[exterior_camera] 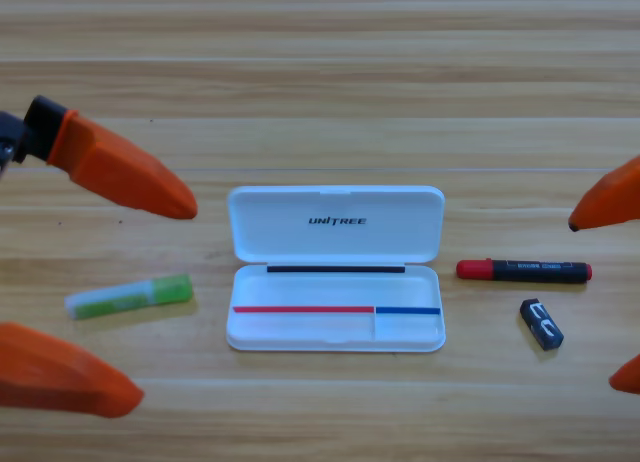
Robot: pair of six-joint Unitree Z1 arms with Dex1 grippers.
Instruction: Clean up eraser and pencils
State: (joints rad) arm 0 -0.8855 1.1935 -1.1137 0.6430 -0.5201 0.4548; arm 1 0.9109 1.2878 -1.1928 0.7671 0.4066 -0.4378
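Stage: nothing packed yet | left hand (125,297) spread wide, green stick (129,296) lying on the table below it | right hand (617,292) spread, marker (524,271) and eraser (541,324) just left of it | case (335,267) lies open mid-surface (320,72).

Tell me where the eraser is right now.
In the high view the eraser lies on the table's right side, just below the red-capped marker and right of the open white case, touching neither.

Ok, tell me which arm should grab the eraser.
Right. The eraser lies right of the case, below and left of the right gripper's open jaws; the left gripper waits left of the case.
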